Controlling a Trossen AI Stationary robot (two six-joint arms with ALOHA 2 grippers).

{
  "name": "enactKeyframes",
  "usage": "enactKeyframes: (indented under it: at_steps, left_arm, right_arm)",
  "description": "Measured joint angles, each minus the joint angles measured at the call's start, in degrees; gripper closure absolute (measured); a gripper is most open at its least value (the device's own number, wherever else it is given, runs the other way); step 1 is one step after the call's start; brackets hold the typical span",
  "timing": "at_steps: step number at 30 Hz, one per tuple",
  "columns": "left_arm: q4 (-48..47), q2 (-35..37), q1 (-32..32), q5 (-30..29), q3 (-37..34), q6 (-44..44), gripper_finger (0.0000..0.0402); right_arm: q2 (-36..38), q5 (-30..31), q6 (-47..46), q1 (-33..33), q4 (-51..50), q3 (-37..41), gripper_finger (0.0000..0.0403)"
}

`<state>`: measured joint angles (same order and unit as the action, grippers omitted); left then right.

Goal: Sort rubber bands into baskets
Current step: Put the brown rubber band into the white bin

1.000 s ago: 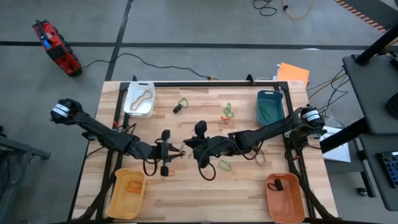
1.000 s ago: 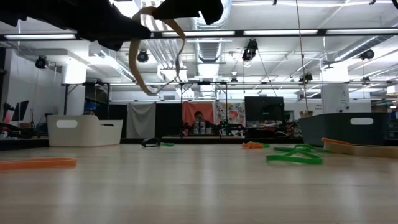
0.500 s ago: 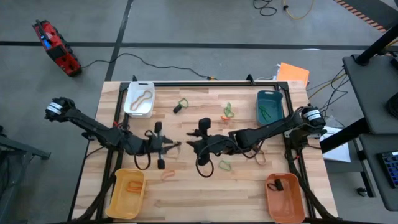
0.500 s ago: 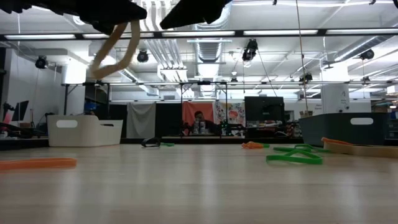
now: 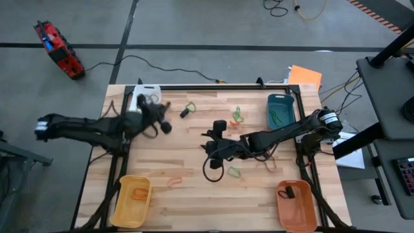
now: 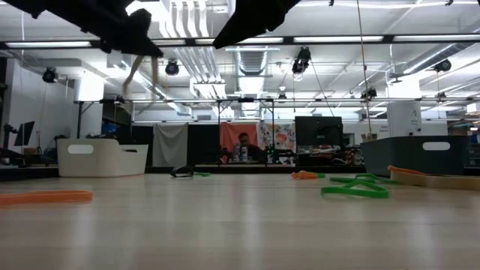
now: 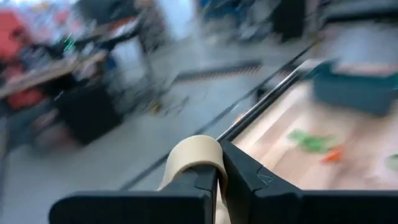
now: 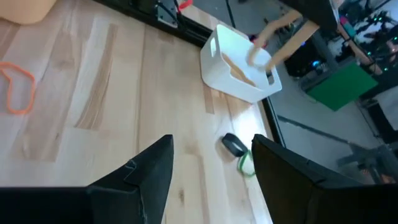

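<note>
The desk [image 5: 194, 194] carries a basket in each corner. The left arm reaches in from the left edge toward the white basket [image 5: 150, 90] at the far left corner; the left gripper [image 7: 219, 180] has its jaws clamped on a tan rubber band [image 7: 194, 154], whose loop hangs down. The right arm stretches from the right edge to mid-desk, the right gripper [image 8: 211, 163] with jaws apart, holding nothing.
</note>
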<state>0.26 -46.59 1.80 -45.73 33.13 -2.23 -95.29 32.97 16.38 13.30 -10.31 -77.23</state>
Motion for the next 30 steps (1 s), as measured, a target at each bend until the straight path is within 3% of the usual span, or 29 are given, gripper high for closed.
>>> enactKeyframes:
  at_steps: [5, 11, 16, 21, 30]
  left_arm:
    - [-21.1, -3.5, 12.2, 6.5, 8.8, 7.8, 0.0402]
    - [-37.6, -10.2, 23.6, 8.2, 17.0, 9.8, 0.0402]
    - [-39.6, -14.4, 30.9, 12.3, 18.5, 6.1, 0.0401]
    - [-41.3, -16.9, 36.1, 12.7, 18.6, 4.8, 0.0402]
    - [-41.6, -20.9, 39.0, 12.8, 18.6, 3.5, 0.0402]
  right_arm:
    - [0.0, 0.0, -0.8, 0.0, 0.0, 0.9, 0.0197]
    - [0.0, -0.1, -1.9, 0.0, 0.0, 1.5, 0.0197]
    - [0.0, -0.1, -2.2, 0.0, 0.0, 1.7, 0.0197]
    - [0.0, -0.1, -2.5, 0.0, 0.0, 2.0, 0.0197]
    - [0.0, -0.1, -2.5, 0.0, 0.0, 2.2, 0.0197]
